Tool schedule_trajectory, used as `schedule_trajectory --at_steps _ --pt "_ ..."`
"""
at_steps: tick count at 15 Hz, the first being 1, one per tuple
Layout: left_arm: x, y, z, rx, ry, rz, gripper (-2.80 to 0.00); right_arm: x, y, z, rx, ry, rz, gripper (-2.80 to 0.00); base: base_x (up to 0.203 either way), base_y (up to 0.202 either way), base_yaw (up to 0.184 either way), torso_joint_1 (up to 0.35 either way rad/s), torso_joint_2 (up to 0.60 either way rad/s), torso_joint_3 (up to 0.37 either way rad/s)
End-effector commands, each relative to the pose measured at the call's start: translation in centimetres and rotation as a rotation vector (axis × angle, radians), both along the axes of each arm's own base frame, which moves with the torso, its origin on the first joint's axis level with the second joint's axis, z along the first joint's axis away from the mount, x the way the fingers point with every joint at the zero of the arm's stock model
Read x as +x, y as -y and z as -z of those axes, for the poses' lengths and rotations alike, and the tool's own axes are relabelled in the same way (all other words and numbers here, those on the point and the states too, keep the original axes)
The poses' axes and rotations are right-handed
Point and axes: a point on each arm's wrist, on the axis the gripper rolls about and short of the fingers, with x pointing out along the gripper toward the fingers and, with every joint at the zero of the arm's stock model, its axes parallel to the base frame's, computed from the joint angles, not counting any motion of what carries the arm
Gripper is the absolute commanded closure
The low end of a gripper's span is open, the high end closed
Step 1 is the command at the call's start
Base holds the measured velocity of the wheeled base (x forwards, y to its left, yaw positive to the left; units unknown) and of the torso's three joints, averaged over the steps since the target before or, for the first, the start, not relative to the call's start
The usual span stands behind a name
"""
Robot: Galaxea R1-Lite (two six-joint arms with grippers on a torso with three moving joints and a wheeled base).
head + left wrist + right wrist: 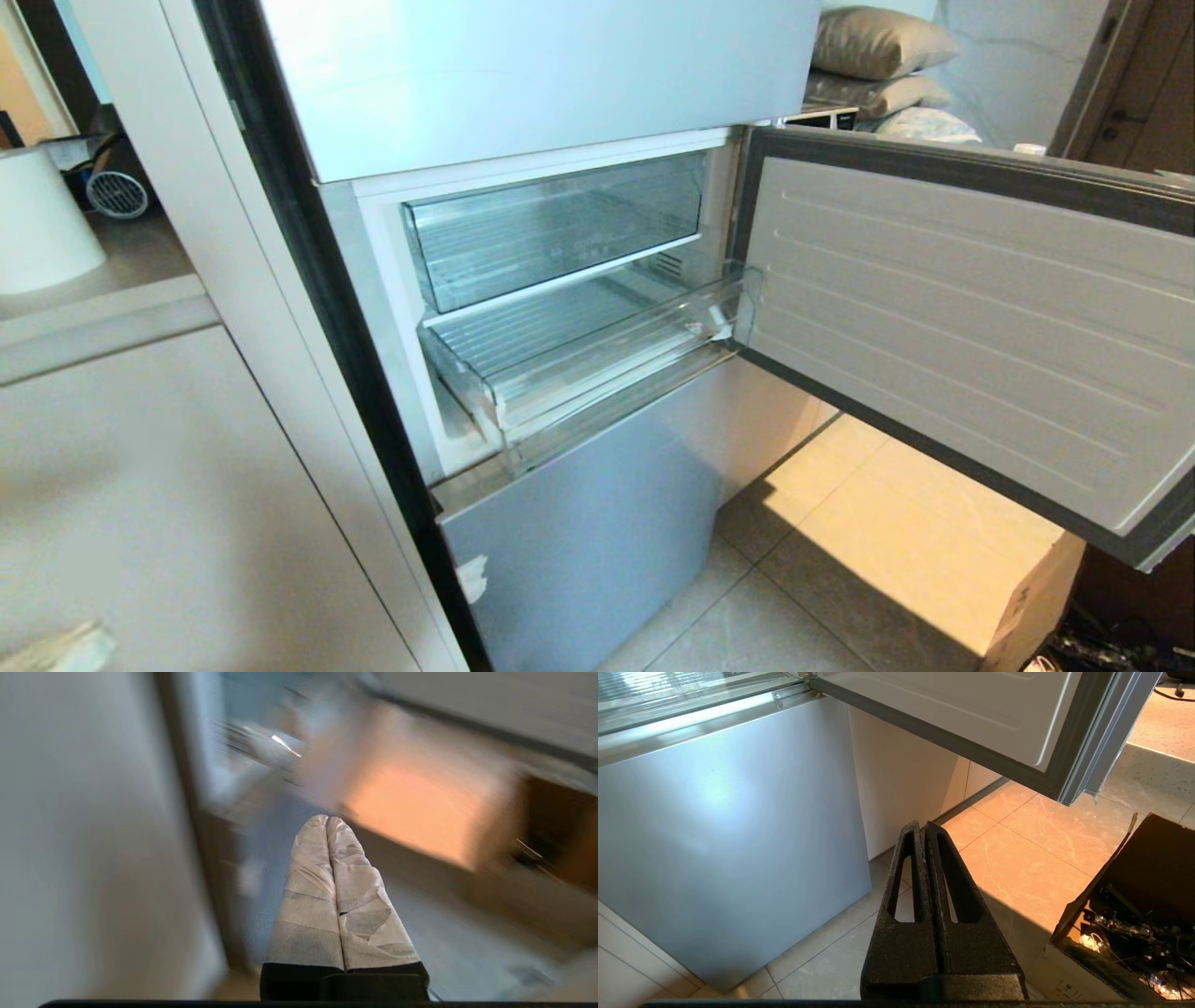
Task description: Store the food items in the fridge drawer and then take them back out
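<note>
Kitchen floor tiles lay under the open fridge door (971, 317). Wide clear ribbed fridge drawer (579, 359) sat pulled out, empty; food items not in view. Left gripper (327, 823) w/ taped fingers pressed together, right gripper (923, 828) likewise together, parked low. Risk: an arm could clip the drawer's lip.

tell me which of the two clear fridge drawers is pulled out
The lower drawer, with the ribbed floor and stepped front lip, juts out past the fridge front. The upper drawer sits pushed in.
</note>
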Motion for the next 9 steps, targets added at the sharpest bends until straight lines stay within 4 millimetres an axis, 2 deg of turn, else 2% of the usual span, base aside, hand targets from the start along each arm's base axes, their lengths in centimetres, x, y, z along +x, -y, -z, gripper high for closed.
schedule_trajectory --at_steps 1,5,9 --pt "6.5 1.6 0.4 0.020 -0.257 0.127 0.00 0.0 0.0 0.0 0.000 -0.002 0.000 0.00 0.000 0.000 0.000 0.000 0.00 0.000" --pt "14.1 5.1 2.5 0.056 -0.394 0.269 0.00 0.0 0.0 0.0 0.000 -0.001 0.000 0.00 0.000 0.000 0.000 0.000 0.00 0.000" --pt "18.8 9.3 5.6 0.114 -0.422 0.312 0.00 0.0 0.0 0.0 0.000 -0.003 0.000 0.00 0.000 0.000 0.000 0.000 0.00 0.000"
